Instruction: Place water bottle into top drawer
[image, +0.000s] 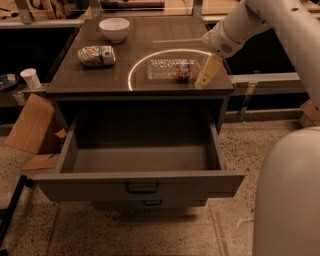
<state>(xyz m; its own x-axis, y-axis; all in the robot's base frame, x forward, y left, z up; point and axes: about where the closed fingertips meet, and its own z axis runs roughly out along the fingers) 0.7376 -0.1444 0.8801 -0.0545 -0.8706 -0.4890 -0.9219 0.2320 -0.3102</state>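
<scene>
The water bottle (172, 69) lies on its side on the dark cabinet top (110, 79), inside a bright ring of light, its label band toward the right. My gripper (206, 73) hangs from the white arm just right of the bottle's right end, above the cabinet top's right edge. The top drawer (140, 186) is pulled wide open below, grey, with a dark bar handle at its front centre, and nothing shows inside it.
A green-and-white drink can (96, 55) and a white bowl (114, 28) sit at the cabinet top's back left. A narrower drawer front (150, 203) shows under the open drawer. Cardboard (32, 125) and a white cup (31, 78) are at left. The robot's white body (287, 195) fills the lower right.
</scene>
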